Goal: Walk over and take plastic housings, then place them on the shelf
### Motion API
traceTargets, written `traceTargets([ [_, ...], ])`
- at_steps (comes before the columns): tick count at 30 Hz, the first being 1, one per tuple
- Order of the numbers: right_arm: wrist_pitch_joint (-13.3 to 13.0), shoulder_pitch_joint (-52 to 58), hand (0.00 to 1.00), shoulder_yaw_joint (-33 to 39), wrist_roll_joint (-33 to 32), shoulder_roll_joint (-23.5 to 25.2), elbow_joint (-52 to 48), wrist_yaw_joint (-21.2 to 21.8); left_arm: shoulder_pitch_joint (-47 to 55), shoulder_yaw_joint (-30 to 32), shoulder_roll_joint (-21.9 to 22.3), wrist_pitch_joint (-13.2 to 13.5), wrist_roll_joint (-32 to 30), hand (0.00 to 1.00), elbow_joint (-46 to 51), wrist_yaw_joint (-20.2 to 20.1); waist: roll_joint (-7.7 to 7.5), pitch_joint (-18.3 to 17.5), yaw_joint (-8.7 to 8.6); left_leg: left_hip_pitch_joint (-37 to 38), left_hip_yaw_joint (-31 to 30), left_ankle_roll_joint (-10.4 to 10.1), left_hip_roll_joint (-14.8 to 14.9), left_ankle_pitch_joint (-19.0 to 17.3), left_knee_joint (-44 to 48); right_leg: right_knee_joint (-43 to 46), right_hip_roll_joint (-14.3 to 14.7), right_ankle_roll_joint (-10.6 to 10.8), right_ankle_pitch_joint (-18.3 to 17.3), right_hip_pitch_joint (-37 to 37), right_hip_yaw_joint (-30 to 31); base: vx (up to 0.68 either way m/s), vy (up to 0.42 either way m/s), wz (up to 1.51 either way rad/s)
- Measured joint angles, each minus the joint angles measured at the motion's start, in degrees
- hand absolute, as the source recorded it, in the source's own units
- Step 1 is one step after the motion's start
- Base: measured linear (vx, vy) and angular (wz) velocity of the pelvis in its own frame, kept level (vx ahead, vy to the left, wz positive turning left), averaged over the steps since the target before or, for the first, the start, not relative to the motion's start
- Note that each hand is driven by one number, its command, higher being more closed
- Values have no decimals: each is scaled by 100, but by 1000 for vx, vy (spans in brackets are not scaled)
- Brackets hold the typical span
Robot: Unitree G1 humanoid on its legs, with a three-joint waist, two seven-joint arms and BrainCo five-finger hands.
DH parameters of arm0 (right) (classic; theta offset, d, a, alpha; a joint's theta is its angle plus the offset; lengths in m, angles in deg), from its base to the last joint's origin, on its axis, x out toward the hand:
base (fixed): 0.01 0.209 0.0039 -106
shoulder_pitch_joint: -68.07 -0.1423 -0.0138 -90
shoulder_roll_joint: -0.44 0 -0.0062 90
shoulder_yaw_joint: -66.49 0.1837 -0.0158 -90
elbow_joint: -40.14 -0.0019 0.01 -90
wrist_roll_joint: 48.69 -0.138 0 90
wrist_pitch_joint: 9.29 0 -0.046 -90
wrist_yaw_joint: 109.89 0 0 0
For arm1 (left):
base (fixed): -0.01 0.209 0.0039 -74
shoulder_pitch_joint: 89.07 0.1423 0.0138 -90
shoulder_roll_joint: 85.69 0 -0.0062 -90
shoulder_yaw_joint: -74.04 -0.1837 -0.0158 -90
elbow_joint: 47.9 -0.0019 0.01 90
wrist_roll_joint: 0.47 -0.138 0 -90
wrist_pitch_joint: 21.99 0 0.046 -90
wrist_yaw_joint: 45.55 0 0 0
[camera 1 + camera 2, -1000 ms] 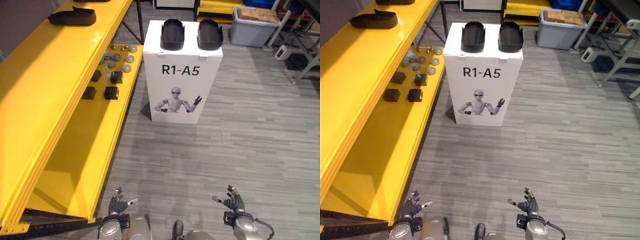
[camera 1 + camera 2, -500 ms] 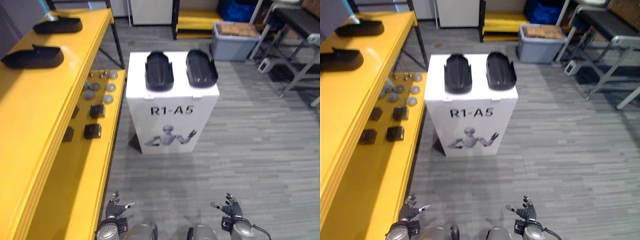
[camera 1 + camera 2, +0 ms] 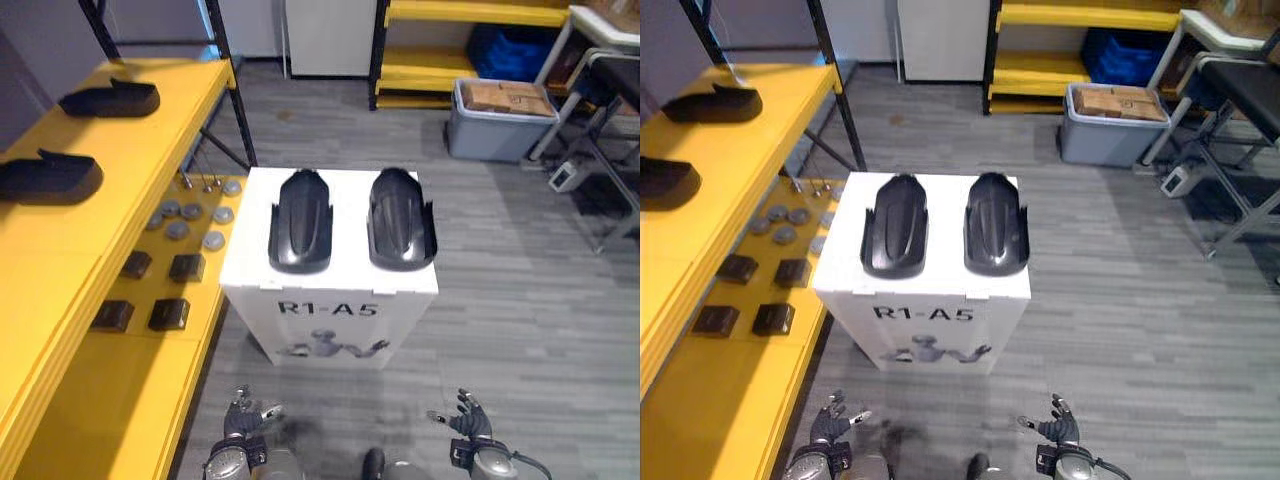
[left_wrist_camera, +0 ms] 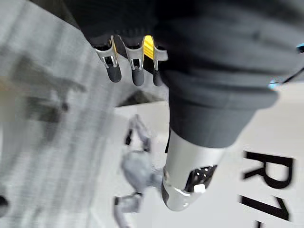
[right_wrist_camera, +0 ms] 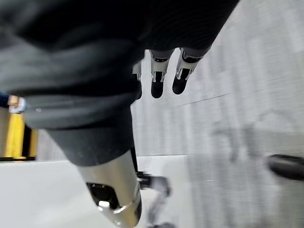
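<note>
Racking comes first: the yellow shelf (image 3: pixel 70 260) runs down the left side, with a near shelf housing (image 3: pixel 48 178) and a far shelf housing (image 3: pixel 110 99) lying apart on its top board. On its lower board, just to the right, sit round discs (image 3: pixel 190 212) and dark blocks (image 3: pixel 150 295). Right of the shelf stands the white box (image 3: pixel 330 300). On its top lie the two pieces to fetch, the left housing (image 3: pixel 300 220) and the right housing (image 3: pixel 400 218), side by side and not touching. A grey bin (image 3: pixel 505 120) sits on the floor at the far right. Compared with half a second ago the whole view has shifted: the box sits nearer and its top faces the camera more squarely. So the robot has walked closer, while the things themselves have stayed put. The left hand (image 3: pixel 245 420) and the right hand (image 3: pixel 468 422) hang low at the near edge, either side of the box front, with fingers spread and relaxed, holding nothing. The approach looks nearly done, and the likely next step is raising both hands toward the housings on the box.
</note>
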Motion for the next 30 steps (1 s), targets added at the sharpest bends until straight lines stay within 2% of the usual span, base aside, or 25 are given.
traceTargets([
  [1, 0, 37, 0, 98, -5, 8, 1, -5, -9, -12, 1, -1, 0, 0, -7, 3, 56, -28, -15, -20, -11, 86, -94, 248, -981, -6, 9, 155, -102, 58, 20, 234, 120, -11],
  [2, 1, 177, 0, 194, -6, -77, -13, -20, 49, -119, 50, -1, 0, 0, -25, 2, 297, -123, -63, -43, -190, 174, -83, 1171, -1846, 0, 182, 275, -210, 117, 9, 220, 150, -4],
  [3, 20, 204, 0, 242, -7, -41, 37, -36, 22, -166, 7, 0, 2, 0, -71, -1, 302, -124, -57, 5, -160, 319, -102, 1031, -1812, 16, 168, 307, -281, 159, 51, 219, 177, 13],
  [5, 21, 437, 0, 337, -7, 74, -17, -48, 63, -167, -71, -6, 0, 0, -199, 9, 8, -204, -51, 378, -33, 412, -453, 1159, -2383, 86, -189, 481, -412, 194, 99, 218, 138, 6],
  [6, 21, 461, 0, 346, -7, 78, -25, -55, 99, -167, -88, -6, 0, 0, -211, 11, -29, -225, -45, 460, 12, 436, -529, 1198, -2533, 105, -261, 513, -436, 190, 120, 187, 88, -7],
  [8, 22, 470, 0, 411, -6, 76, -128, -108, 177, -166, -144, -7, 0, 0, -253, 12, -53, -241, -55, 648, 99, 501, -687, 1278, -2834, 123, -404, 563, -471, 198, 160, 125, 79, -10],
  [10, 18, 554, 0, 655, -2, 89, -765, -159, 289, -161, -249, -7, -2, 0, -253, 15, -49, -264, -65, 845, 177, 542, -821, 1394, -3196, 122, -498, 600, -495, 200, 242, 109, 83, -10],
  [13, 0, 746, 0, 1131, 19, 37, -1972, -265, 354, -154, -351, -4, -33, 0, -246, 13, -95, -314, -72, 1029, 195, 535, -883, 1572, -3609, 116, -506, 610, -501, 194, 302, 65, 39, -1],
  [19, -97, 589, 0, 1643, 266, -512, -2922, -408, 643, -168, -359, 2, -212, 0, -219, -39, -200, -440, -129, 1288, 193, 520, -915, 1876, -4221, 115, -473, 636, -519, 166, 328, 2, 3, 0],
  [24, -119, 116, 0, 1423, 406, -947, -3420, -451, 774, -172, -381, 51, -213, 0, -184, -135, -165, -548, -137, 1235, 186, 543, -932, 1927, -4244, 140, -485, 645, -527, 88, 364, -58, 9, -1],
  [30, -194, -1054, 0, 495, 640, -1260, -3120, -473, 827, -181, -397, 158, -213, 0, -158, -242, -161, -588, -60, 1188, 71, 561, -947, 1966, -4247, 130, -493, 646, -528, 82, 282, -49, 7, 8],
])
